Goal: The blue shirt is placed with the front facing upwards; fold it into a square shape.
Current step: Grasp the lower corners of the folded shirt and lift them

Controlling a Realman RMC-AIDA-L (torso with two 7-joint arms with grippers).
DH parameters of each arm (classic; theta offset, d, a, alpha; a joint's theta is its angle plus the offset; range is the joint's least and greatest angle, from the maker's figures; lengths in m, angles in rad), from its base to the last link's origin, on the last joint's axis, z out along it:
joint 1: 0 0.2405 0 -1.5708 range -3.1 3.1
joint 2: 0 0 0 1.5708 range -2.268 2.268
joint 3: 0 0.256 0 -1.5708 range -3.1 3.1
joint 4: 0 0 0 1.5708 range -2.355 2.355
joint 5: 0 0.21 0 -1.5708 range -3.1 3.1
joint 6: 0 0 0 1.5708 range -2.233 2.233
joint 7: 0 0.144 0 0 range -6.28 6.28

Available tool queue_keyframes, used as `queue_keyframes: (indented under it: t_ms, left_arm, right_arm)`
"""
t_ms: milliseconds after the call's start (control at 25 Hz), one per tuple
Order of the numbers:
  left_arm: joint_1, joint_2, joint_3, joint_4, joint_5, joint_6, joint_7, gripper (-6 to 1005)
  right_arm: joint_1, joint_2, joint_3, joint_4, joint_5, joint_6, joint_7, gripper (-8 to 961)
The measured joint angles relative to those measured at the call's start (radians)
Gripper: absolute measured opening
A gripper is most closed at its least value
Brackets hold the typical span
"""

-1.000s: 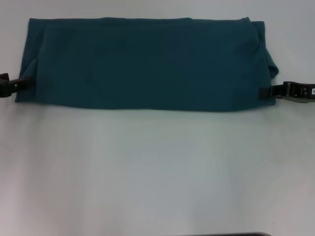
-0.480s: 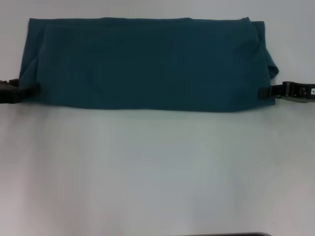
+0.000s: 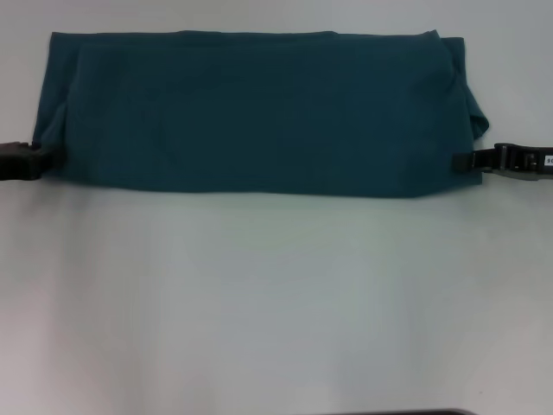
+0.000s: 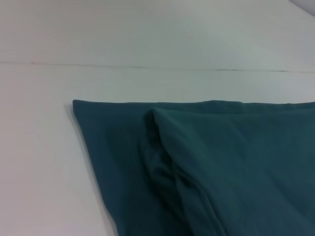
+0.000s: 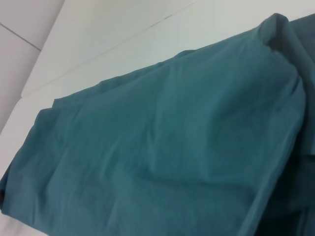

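left tool (image 3: 39, 159) sits at the shirt's (image 3: 259, 112) near-left corner, touching the edge; grip state cannot be told. the shirt lies folded into a wide band across the far part of the white desk (image 3: 276, 303), plain side up. right tool (image 3: 465, 161) is clamped on the near-right corner.

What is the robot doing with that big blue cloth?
It is folding a blue shirt on a white table. The shirt already lies folded into a long, wide band, plain side up, so it is not a square yet. The left gripper sits at the band's left end and the right gripper at its right end, both near the edge closest to the robot, low by the table.
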Motion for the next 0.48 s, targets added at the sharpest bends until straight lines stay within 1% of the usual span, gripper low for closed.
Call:
queue_keyframes:
  t_ms: [200, 440, 480]
  left_arm:
    - [-0.005, 0.0, 0.0, 0.002, 0.0, -0.006, 0.0, 196]
    - [-0.001, 0.0, -0.005, -0.003, 0.0, -0.001, 0.001, 16]
    - [0.002, 0.001, -0.005, -0.005, 0.0, 0.003, 0.001, 16]
  right_arm:
    - [-0.002, 0.0, 0.0, -0.001, 0.0, 0.0, -0.002, 14]
    - [-0.013, 0.0, 0.003, -0.002, 0.0, 0.001, -0.011, 14]
    - [-0.016, 0.0, 0.006, -0.002, 0.001, 0.003, -0.016, 14]
